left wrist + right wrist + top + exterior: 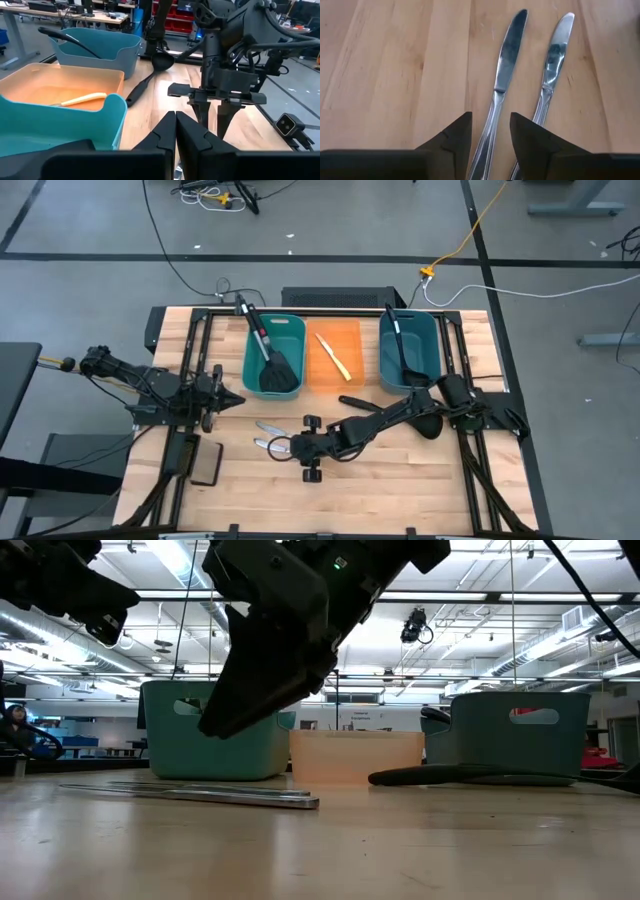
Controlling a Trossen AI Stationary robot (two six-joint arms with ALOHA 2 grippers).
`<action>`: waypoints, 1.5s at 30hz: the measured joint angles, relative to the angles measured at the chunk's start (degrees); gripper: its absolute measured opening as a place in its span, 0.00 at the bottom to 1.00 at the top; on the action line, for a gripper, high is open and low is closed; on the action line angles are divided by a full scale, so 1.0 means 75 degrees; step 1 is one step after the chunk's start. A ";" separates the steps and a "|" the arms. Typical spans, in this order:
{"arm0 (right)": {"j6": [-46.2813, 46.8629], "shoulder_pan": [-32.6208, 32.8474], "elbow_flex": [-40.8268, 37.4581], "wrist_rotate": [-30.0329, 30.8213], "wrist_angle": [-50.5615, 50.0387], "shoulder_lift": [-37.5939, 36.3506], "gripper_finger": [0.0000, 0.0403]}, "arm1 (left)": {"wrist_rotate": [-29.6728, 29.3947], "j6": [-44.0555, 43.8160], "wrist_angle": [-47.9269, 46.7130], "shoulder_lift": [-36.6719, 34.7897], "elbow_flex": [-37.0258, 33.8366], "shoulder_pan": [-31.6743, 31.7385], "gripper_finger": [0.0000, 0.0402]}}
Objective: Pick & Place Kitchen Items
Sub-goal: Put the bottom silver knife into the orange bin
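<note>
Right wrist view shows two silver knives [506, 65] lying side by side on the pale wooden table [385, 75], one handle between the right gripper's [490, 131] parted fingers. From above, a ladle [425, 420] lies near the bins, and the left gripper [232, 399] waits aside, fingers pressed together.

A robotics lab or industrial workshop is shown: a wooden surface [400, 470] framed in black rails stands on a grey concrete floor [100, 220] crossed by loose cables [520, 290]. Beyond the right pincer [265, 690], long ceiling strip lights [190, 565], exposed ducting and red storage racks [172, 15] are seen.
</note>
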 joint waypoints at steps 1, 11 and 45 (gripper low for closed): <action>0.0024 -0.0001 0.0000 -0.0006 -0.0003 0.0005 0.36 | 0.0017 -0.0003 0.0003 0.0000 0.0000 0.0000 0.04; 0.0073 -0.0001 -0.0009 -0.0077 0.0194 0.0357 0.38 | 0.0023 -0.0029 -0.0006 0.0003 0.0000 0.0000 0.04; 0.0050 -0.0016 -0.0705 -0.0611 -0.0428 0.0294 0.20 | 0.0073 -0.0122 -0.0029 0.0003 0.0000 0.0003 0.04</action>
